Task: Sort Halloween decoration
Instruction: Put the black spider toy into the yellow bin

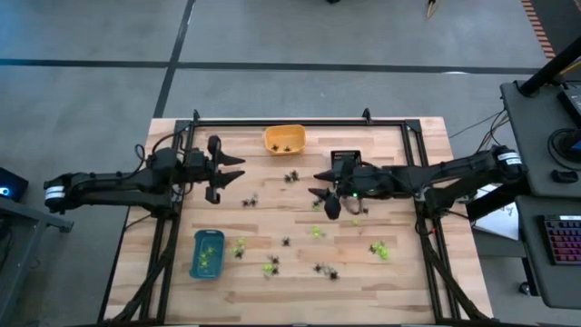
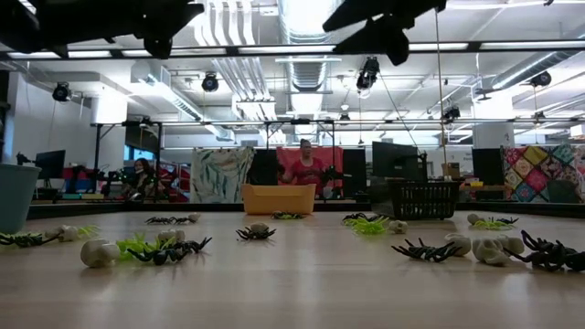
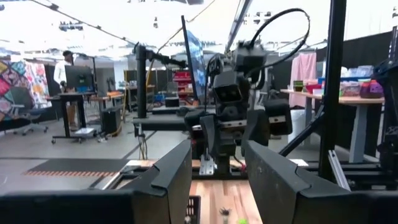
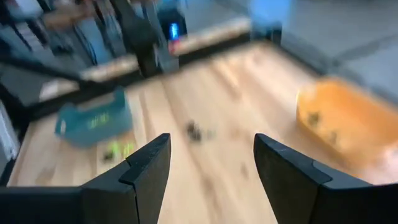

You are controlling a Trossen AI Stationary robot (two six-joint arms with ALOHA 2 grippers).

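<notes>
Right gripper (image 1: 325, 202) hovering spread, empty, above trinkets (image 1: 317, 232). Swinging toward the front right, to one piece away from the fingers, avoiding neighbours. Left gripper (image 1: 221, 175) waiting, half-spread, empty.

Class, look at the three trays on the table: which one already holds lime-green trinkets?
The blue tray, near the table's front-left corner. Green pieces lie inside it; the orange tray holds dark pieces, and the black tray shows no green.

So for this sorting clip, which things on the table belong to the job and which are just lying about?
Job:
- green trinkets
- black spiders
- whitish trinkets
- orange tray, blue tray, black tray
- left gripper and right gripper, both open and empty

Lying about:
- keyboard on the side desk
</notes>
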